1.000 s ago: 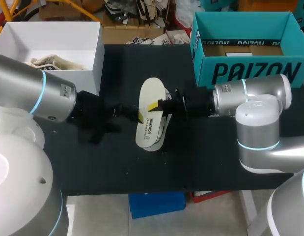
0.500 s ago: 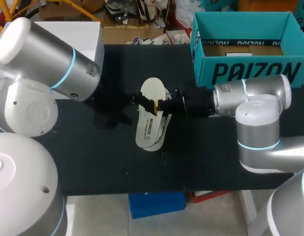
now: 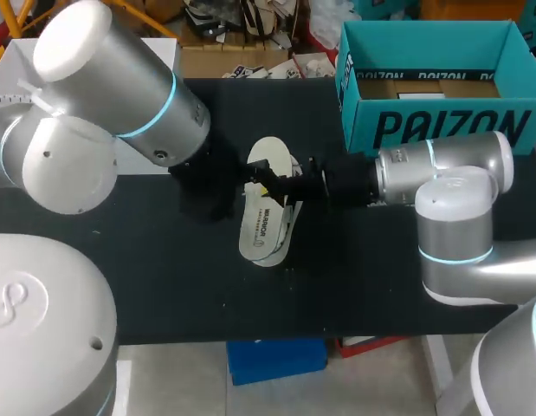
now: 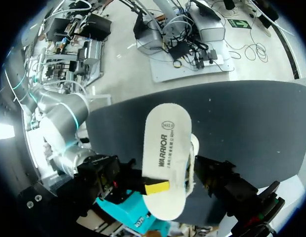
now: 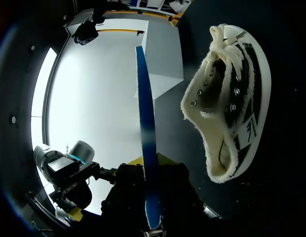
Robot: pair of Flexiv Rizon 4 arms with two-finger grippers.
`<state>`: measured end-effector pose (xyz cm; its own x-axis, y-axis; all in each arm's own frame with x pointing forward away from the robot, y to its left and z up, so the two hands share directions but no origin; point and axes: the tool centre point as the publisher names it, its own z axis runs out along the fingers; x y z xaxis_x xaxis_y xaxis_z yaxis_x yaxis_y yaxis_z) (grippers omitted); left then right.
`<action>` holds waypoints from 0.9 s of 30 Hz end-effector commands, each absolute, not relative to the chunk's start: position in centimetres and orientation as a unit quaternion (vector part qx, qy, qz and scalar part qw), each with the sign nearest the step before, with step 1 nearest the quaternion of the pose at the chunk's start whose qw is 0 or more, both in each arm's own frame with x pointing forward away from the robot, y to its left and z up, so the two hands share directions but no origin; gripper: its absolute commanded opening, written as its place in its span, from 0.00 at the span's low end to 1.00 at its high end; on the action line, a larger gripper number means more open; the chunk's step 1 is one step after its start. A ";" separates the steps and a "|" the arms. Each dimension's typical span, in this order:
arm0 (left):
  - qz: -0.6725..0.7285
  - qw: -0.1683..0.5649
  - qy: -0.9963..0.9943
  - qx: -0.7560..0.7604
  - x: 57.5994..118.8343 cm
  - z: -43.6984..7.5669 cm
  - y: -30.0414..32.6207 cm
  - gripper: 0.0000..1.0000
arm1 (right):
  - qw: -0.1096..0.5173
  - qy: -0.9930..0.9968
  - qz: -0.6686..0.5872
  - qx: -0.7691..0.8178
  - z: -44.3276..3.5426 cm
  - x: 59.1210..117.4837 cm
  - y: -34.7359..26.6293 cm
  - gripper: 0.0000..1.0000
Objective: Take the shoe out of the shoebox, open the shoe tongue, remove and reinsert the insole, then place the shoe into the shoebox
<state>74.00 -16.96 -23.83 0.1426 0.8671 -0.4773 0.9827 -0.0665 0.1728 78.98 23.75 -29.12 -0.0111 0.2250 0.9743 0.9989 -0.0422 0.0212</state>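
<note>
Head view: in the last sec your left arm has swung up and in from the L. The left gripper has shifted from the insole's near-L edge to its far part, right by the right gripper. Right arm, insole and shoe haven't budged. My read: insole is out, reinsert not started, and L looks to be setting up a fresh hold. Right gripper is clamped on the insole approx a third along from its far end, holding it over the shoe. Shoe sits mid-bench, well apart from the teal shoebox. Insole's long axis runs near-to-far w/ a slight tilt, printed face up. Left gripper: fingers apart.

Left wrist view: insole fills the middle, printed face toward the cam. One yellow tip presses on that face. Shoe's edge peeks out from behind.

Right wrist view: insole is edge-on, a thin blue line passing between the gripper's fingers. Shoe lies beside it, not touching, opening turned toward the cam, laces at the end away from the gripper. Its long axis is approx parallel to the insole.
</note>
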 end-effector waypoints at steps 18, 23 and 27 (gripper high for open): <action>-0.070 0.171 0.659 0.729 74.2 -20.7 -17.1 1.00 | 0.424 -0.546 -0.456 -0.561 -29.2 78.9 23.9 0.00; -0.067 0.169 0.660 0.729 73.8 -20.2 -17.1 1.00 | 0.424 -0.546 -0.456 -0.561 -29.2 78.9 23.9 0.00; -0.068 0.168 0.661 0.728 73.6 -20.1 -17.0 1.00 | 0.424 -0.546 -0.456 -0.561 -29.2 78.9 23.9 0.00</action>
<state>73.83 -17.09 -20.23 0.1167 0.9390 -0.3234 0.9859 -0.0702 0.1520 78.97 23.74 -29.13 -0.0111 0.2245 0.9744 0.9989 -0.0421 0.0211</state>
